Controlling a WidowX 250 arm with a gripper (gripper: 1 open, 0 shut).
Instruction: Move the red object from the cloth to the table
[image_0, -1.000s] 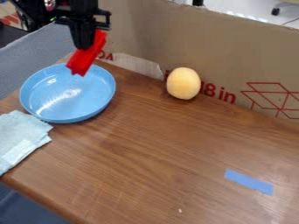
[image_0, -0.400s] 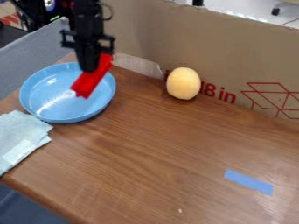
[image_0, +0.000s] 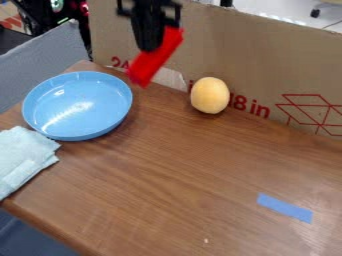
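Black robot gripper (image_0: 150, 42), closed on the bright red bar (image_0: 156, 57), has swung from over the round light-blue plate (image_0: 79, 105) toward the tabletop's back edge. Bar is off the pale folded cloth (image_0: 22, 158); lowering onto the brown wood-grain tabletop (image_0: 178, 190) presumably remains. Count: one bar, plate, cloth, yellowish ball (image_0: 210, 95), blue tape strip (image_0: 285, 208).

So my brown wood-grain desk (image_0: 187, 190) has a blue plate (image_0: 79, 105), a folded pale cloth (image_0: 23, 160), a yellowish ball (image_0: 210, 95) and some blue tape (image_0: 285, 208) on it.
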